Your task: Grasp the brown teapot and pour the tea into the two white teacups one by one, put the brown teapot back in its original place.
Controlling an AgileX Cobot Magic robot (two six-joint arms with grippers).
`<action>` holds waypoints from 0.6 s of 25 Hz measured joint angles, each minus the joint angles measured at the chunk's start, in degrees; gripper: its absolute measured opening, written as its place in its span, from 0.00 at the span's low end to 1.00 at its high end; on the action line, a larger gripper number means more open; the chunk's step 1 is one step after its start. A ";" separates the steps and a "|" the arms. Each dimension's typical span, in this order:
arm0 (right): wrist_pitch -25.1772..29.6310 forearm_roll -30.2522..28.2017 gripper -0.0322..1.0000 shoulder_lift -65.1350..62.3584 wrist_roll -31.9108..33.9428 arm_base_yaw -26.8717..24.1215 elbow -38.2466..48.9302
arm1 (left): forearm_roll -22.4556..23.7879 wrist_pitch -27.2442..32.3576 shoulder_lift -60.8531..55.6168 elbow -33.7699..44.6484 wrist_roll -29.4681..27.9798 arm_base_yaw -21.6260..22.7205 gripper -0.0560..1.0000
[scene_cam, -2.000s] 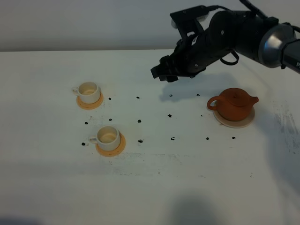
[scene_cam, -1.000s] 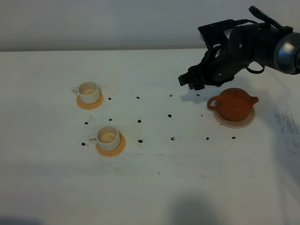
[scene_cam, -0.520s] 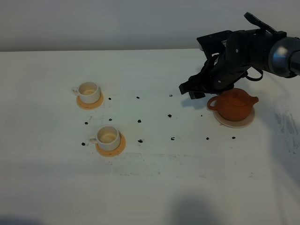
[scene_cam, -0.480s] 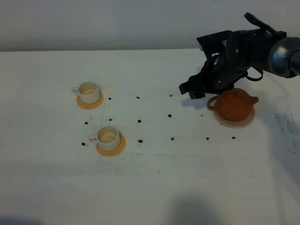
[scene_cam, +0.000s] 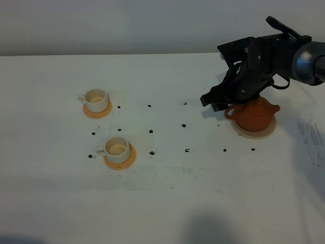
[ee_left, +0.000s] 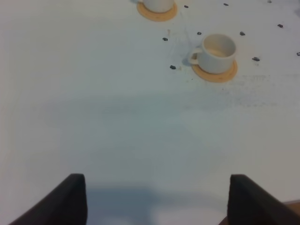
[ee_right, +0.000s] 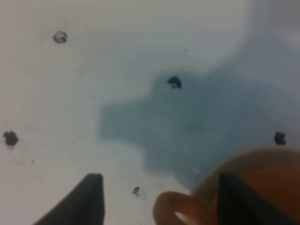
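The brown teapot point(scene_cam: 255, 115) stands on its cream saucer point(scene_cam: 253, 134) at the right of the table, handle pointing left. My right gripper point(scene_cam: 215, 102) is open and low, right at the handle. In the right wrist view the handle loop point(ee_right: 174, 208) lies between the fingertips point(ee_right: 90, 198) of my right gripper point(ee_right: 159, 200), with the teapot body point(ee_right: 269, 190) beside it. The two white teacups point(scene_cam: 95, 98) point(scene_cam: 117, 147) stand on orange coasters at the left. My left gripper point(ee_left: 158, 201) is open and empty, hovering short of the near cup point(ee_left: 218, 48).
Small black marks point(scene_cam: 184, 125) dot the white table between the cups and the teapot. The far cup's coaster point(ee_left: 157, 10) shows at the edge of the left wrist view. The table's back edge meets a pale wall point(scene_cam: 127, 25).
My right arm has swung from the table's middle to the right and come down, bringing the open gripper to the teapot's handle. Teapot and cups have not moved.
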 joint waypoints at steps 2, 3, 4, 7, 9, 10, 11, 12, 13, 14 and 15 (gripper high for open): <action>0.00 0.00 0.53 0.00 0.00 0.00 0.00 | 0.00 0.00 0.00 0.00 0.00 0.00 0.62; 0.06 0.00 0.53 0.00 0.00 0.00 0.00 | 0.00 0.00 0.00 0.00 0.00 0.00 0.62; 0.19 0.00 0.53 0.00 0.00 0.00 0.00 | 0.00 0.00 0.00 0.00 0.00 0.00 0.62; 0.75 0.05 0.53 0.00 0.00 0.00 0.00 | 0.00 0.00 0.00 0.00 0.00 0.00 0.62; 1.06 0.17 0.53 0.00 0.00 0.00 0.00 | 0.00 0.00 0.00 0.00 0.00 0.00 0.62; 1.22 0.21 0.53 -0.11 0.00 0.00 0.00 | 0.00 0.00 0.00 0.00 0.00 0.00 0.62; 1.65 0.24 0.53 -0.26 0.00 0.00 -0.06 | 0.00 0.00 0.00 0.00 0.00 0.00 0.62; 2.07 0.33 0.53 -0.39 0.00 0.00 -0.10 | 0.00 0.00 0.00 0.00 0.00 0.00 0.62; 2.76 0.44 0.53 -0.45 0.00 0.00 -0.10 | 0.00 0.00 0.00 0.00 0.00 0.00 0.62; 3.41 0.71 0.53 -0.49 -0.11 0.00 -0.10 | 0.00 0.00 0.00 0.00 0.00 0.00 0.62; 3.78 0.84 0.53 -0.49 -0.24 0.00 -0.10 | 0.00 0.00 0.00 0.00 0.00 0.00 0.62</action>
